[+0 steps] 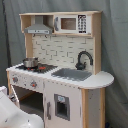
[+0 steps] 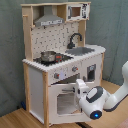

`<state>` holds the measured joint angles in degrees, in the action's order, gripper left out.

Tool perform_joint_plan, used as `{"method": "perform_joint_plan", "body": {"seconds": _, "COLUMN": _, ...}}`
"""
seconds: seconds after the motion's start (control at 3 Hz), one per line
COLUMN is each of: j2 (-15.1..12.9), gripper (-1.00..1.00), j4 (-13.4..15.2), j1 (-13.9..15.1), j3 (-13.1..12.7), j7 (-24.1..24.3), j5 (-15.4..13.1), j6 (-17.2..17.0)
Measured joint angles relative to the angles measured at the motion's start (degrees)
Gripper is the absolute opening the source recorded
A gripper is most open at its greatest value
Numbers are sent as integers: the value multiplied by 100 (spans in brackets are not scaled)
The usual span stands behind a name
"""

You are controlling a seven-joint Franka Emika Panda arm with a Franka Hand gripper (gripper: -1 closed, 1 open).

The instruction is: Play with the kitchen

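The kitchen [image 1: 95, 107] [image 2: 36, 82] is a toy of white panels and light wood, seen in both exterior views. A small pot [image 1: 30, 62] [image 2: 48, 56] sits on its stove, beside the black faucet [image 1: 84, 59] [image 2: 75, 39] and grey sink [image 1: 72, 74] [image 2: 82, 50]. The windowed oven door [image 2: 64, 102] hangs tilted open under the knobs. My gripper [image 2: 80, 88] is at the door's top edge. In the first exterior view only my white arm [image 1: 15, 115] shows, low at the first exterior view's left, and it hides part of the door.
A grey curtain [image 1: 115, 40] hangs behind the toy. The kitchen stands on a wooden floor [image 2: 15, 120]. A hood [image 2: 48, 21] and a microwave [image 1: 75, 23] sit on top. A small windowed cupboard door [image 1: 61, 106] is shut.
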<state>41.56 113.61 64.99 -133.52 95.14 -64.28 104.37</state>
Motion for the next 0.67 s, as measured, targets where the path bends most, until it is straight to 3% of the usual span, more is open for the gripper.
{"method": "perform_joint_plan", "body": {"seconds": 0.33, "j2": 13, "gripper": -100, "j4": -381, "j1": 4, "j3": -299, "j7": 5, "j5": 245, "j6": -199}}
{"method": "perform_joint_plan", "body": {"seconds": 0.67, "j2": 25, "gripper": -100, "j4": -382, "j1": 5, "j3": -409, "j7": 93, "j5": 310, "j6": -195}}
